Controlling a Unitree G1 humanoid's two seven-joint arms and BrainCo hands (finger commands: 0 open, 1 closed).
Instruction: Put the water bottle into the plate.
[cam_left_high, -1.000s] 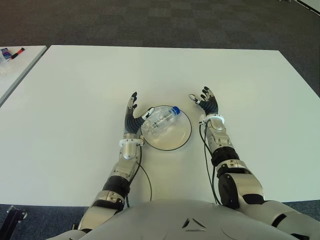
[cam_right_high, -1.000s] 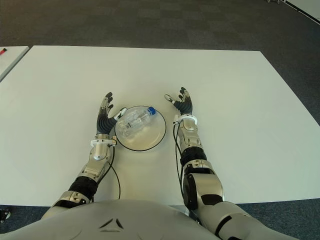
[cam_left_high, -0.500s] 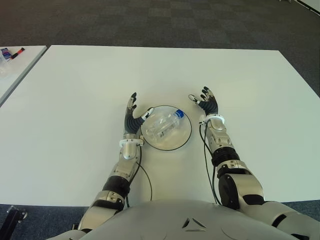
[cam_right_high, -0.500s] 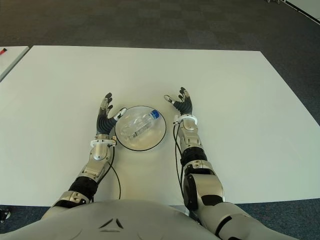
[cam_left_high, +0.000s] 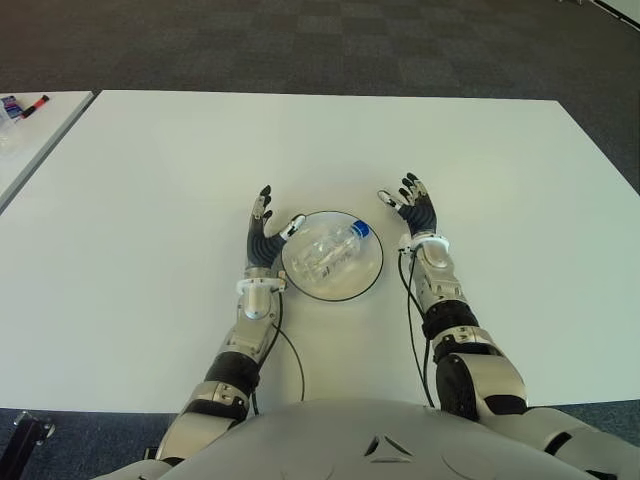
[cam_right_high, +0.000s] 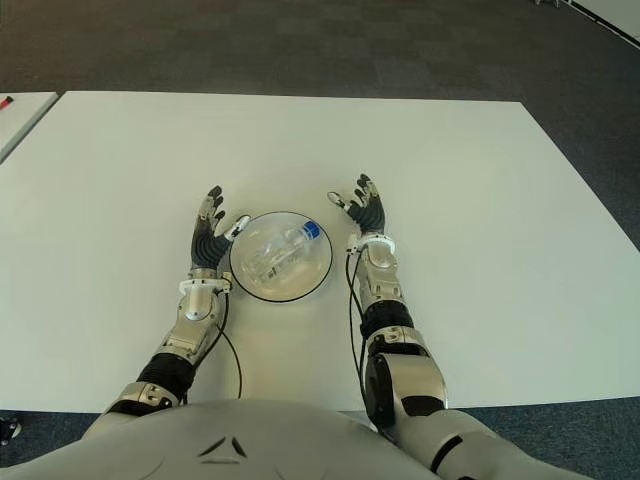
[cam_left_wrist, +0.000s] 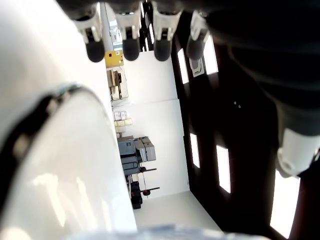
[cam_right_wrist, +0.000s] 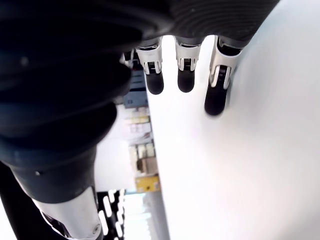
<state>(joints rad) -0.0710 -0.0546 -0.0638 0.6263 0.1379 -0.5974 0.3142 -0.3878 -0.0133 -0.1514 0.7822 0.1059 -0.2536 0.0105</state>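
A clear water bottle (cam_left_high: 331, 250) with a blue cap lies on its side inside the round, dark-rimmed plate (cam_left_high: 370, 284) at the middle of the white table. My left hand (cam_left_high: 264, 232) stands just left of the plate, fingers spread and holding nothing. On the other side of the plate, my right hand (cam_left_high: 412, 205) is held up with its fingers open too, apart from the rim. Both wrist views show straight fingers (cam_left_wrist: 124, 31) with nothing between them, and the plate's dark rim (cam_left_wrist: 30, 117) shows in the left wrist view.
The white table (cam_left_high: 150, 170) stretches wide on both sides of the plate. A second table edge with markers (cam_left_high: 25, 106) lies at the far left. Dark carpet lies beyond the far edge.
The bottle has rolled slightly to the right within the plate and settled, its cap now nearer the right rim. Both hands have barely moved.
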